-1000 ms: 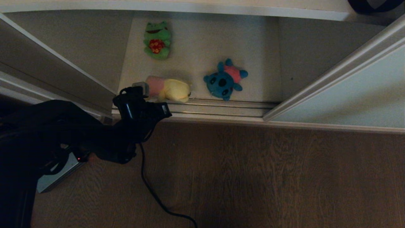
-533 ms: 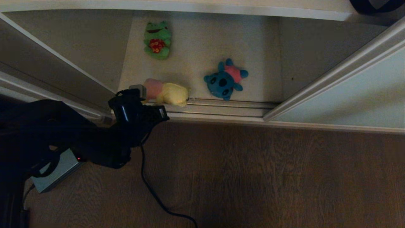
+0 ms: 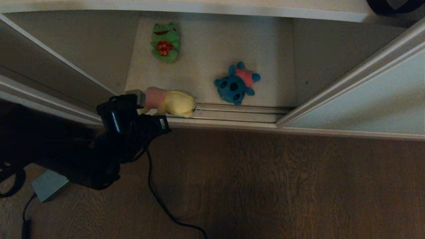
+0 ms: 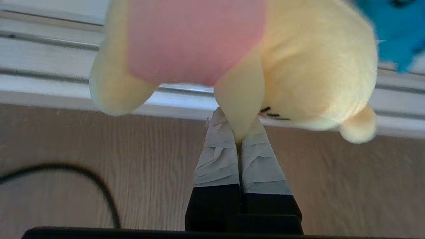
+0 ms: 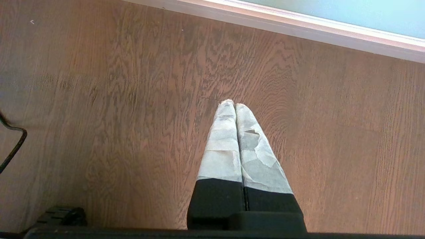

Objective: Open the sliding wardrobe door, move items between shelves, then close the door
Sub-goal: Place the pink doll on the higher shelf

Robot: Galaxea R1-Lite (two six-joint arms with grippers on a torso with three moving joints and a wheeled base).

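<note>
Sliding wardrobe door (image 3: 365, 103) pushed aside, right of the opening; track (image 3: 232, 113) exposed along the front of the lower shelf (image 3: 212, 49).

Left end effector (image 4: 237, 136) clamped on a limb of the pale yellow plush (image 4: 298, 73), fingers pressed together around the thin fabric; plush hanging over the track, at its left end.

Blue plush (image 3: 236, 83) lying on the lower shelf just behind the track, right of the yellow one. Green frog plush (image 3: 165, 41) further back from the track.

Right end effector (image 5: 232, 103) closed on nothing, over the wooden floor (image 5: 99, 99) well in front of the track.
</note>
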